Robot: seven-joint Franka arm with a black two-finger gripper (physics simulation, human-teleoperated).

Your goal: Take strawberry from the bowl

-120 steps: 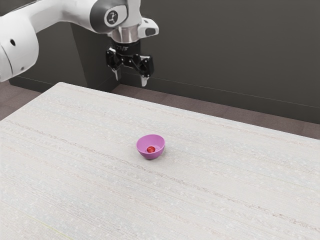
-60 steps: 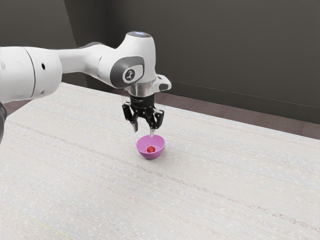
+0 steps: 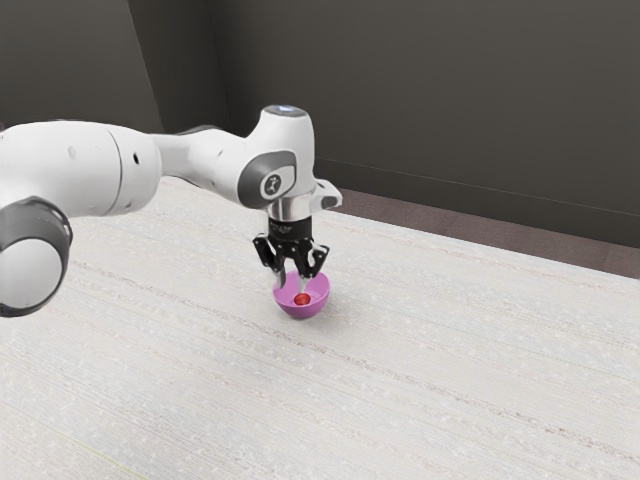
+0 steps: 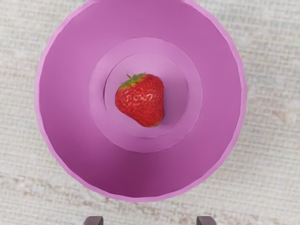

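Okay, landmark is the bowl (image 3: pixel 302 312): pink-purple, upright, open side up, sitting on the table (image 3: pixel 400 380). Strawberry (image 4: pixel 139 100) is inside the bowl, down on its floor, slightly off the middle. It's lying on its side, red and shiny, with the green leafy end turned away from the fingertips in the wrist view. Whole berry is visible from above, with purple bowl floor around it.

Gripper (image 3: pixel 292 284) is at the bowl, pointing down, black body above the bowl's rim. Fingers (image 3: pixel 279 280) are spread well apart, gap wider than the berry, and nothing is held. In the exterior view one fingertip lines up with the bowl's rim on the exterior view's left, the other with the bowl's inside, near the berry. Can't tell whether either tip is below the rim or touching the bowl. Wrist view has both tips too, clearly separated, with the berry away from them.

Arm (image 3: pixel 80 170) is white, reaching toward the bowl from the exterior view's left, its hand over the bowl. Table around the bowl is pale, with a streaky, woven-looking surface. Beyond the bowl, past the table's far edge: a strip of brownish floor (image 3: pixel 450 220), then a dark wall (image 3: pixel 420 90).
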